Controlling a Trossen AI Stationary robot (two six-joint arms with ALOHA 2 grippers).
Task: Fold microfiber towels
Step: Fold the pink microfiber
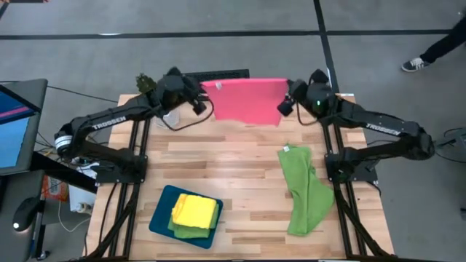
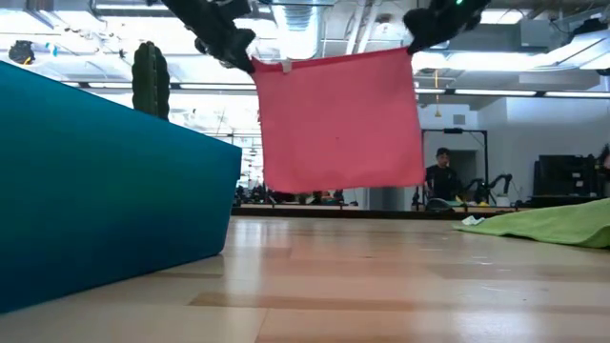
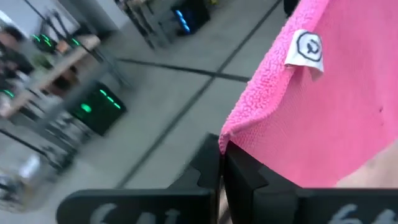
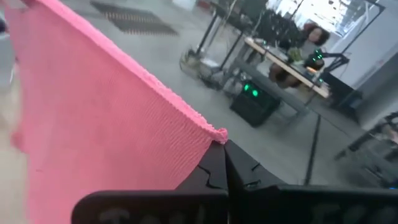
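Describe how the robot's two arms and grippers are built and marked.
Both arms are dark, jointed, with white TROSSEN lettering. The left arm trails a looping black cable; the right arm shows a green light. The left gripper and right gripper have flat, matte black notched fingers.

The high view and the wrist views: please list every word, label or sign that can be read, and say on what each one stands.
"TROSSEN": white letters on the left arm.
"TROSSEN": white letters on the right arm.
White tag sewn to the pink towel near the left hand: a round logo, its text too small to read.
White tag on the loose green towel: too small to read.
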